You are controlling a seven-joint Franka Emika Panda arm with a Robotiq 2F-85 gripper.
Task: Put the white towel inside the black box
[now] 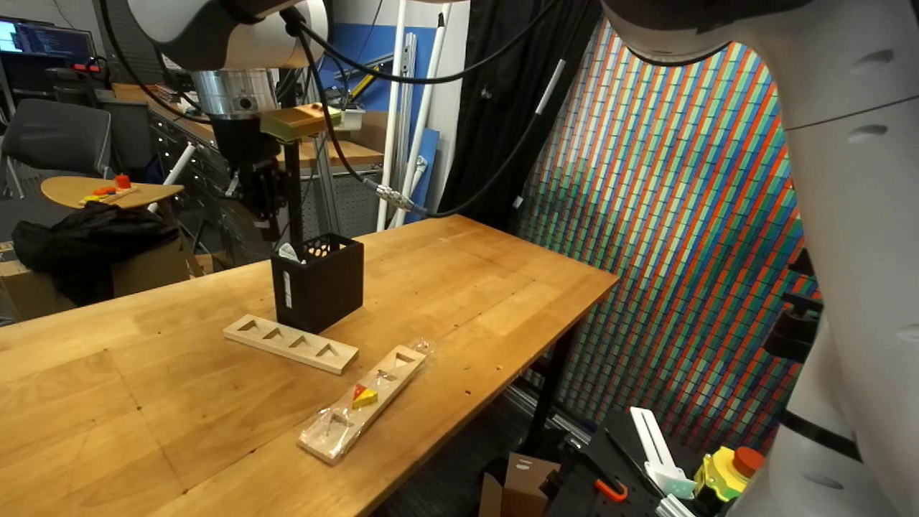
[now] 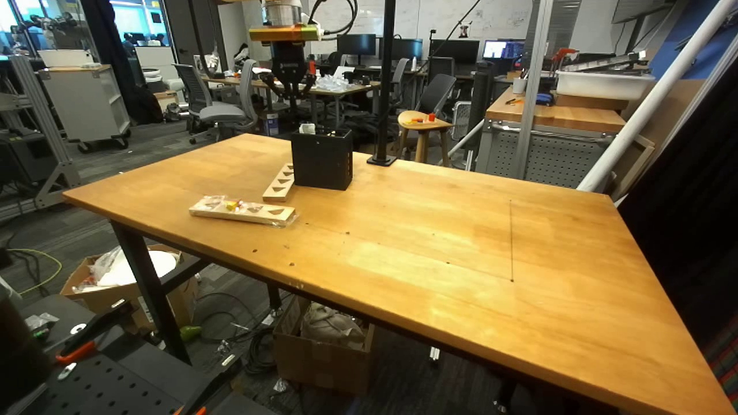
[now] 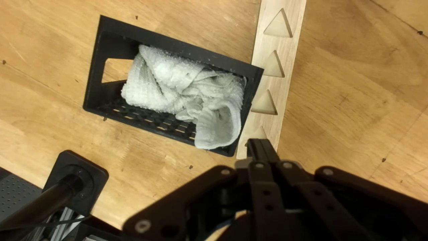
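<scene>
The black box stands upright on the wooden table in both exterior views (image 1: 316, 291) (image 2: 322, 161). In the wrist view I look down into its open top (image 3: 180, 45). The crumpled white towel (image 3: 180, 78) lies inside it, with one folded end at the rim near a corner. A bit of the towel shows at the box's top in both exterior views (image 1: 289, 253) (image 2: 307, 128). My gripper (image 3: 260, 145) is shut with its fingertips together and nothing between them. In both exterior views it hangs above the box, apart from it (image 1: 270, 228) (image 2: 293, 101).
A wooden slat with triangular cutouts (image 1: 291, 343) lies beside the box. A second, plastic-wrapped slat (image 1: 388, 377) with a red and yellow piece lies nearer the table edge. A black post (image 2: 383, 86) stands on the table close to the box; its base (image 3: 80, 201) shows in the wrist view.
</scene>
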